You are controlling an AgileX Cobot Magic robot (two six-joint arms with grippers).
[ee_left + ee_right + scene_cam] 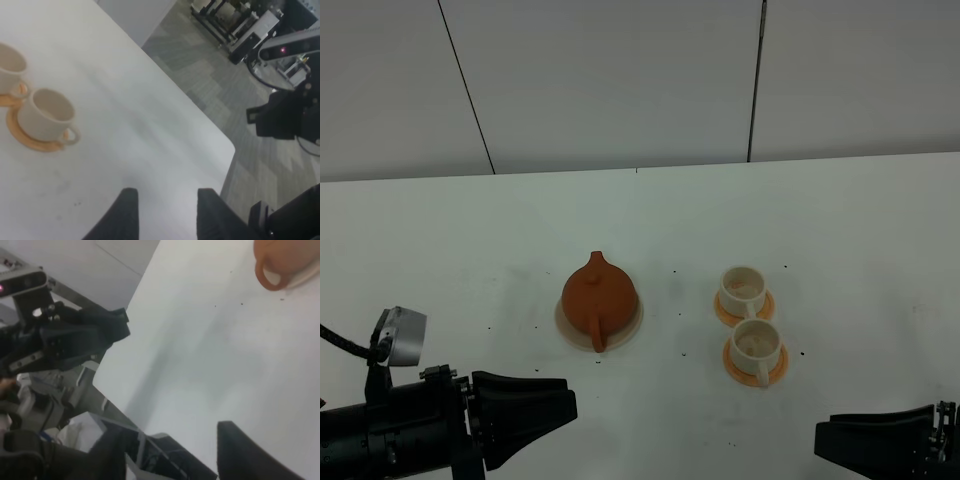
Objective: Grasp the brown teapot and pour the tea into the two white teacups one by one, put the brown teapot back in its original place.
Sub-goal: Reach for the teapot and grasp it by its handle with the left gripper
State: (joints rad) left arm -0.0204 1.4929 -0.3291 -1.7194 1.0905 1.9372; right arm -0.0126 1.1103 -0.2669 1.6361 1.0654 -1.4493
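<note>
The brown teapot (pixel 597 296) stands upright on the cream disc (pixel 625 322), its original place, left of the table's middle, with its handle toward the front edge. The two white teacups (pixel 742 286) (pixel 757 342) sit on orange saucers to its right, one behind the other. No tea shows; the nearer cup (pixel 47 113) looks pale inside. My left gripper (pixel 555 408) (pixel 167 212) hovers open and holds nothing at the front left. My right gripper (pixel 835 440) (pixel 175 455) is open at the front right, far from the teapot's handle (pixel 272 265).
The white table's front edge and rounded corner (pixel 227 145) lie close to both grippers, with grey floor and equipment racks (pixel 240 25) beyond. A white panelled wall (pixel 620 80) backs the table. The left arm (pixel 75 335) shows in the right wrist view.
</note>
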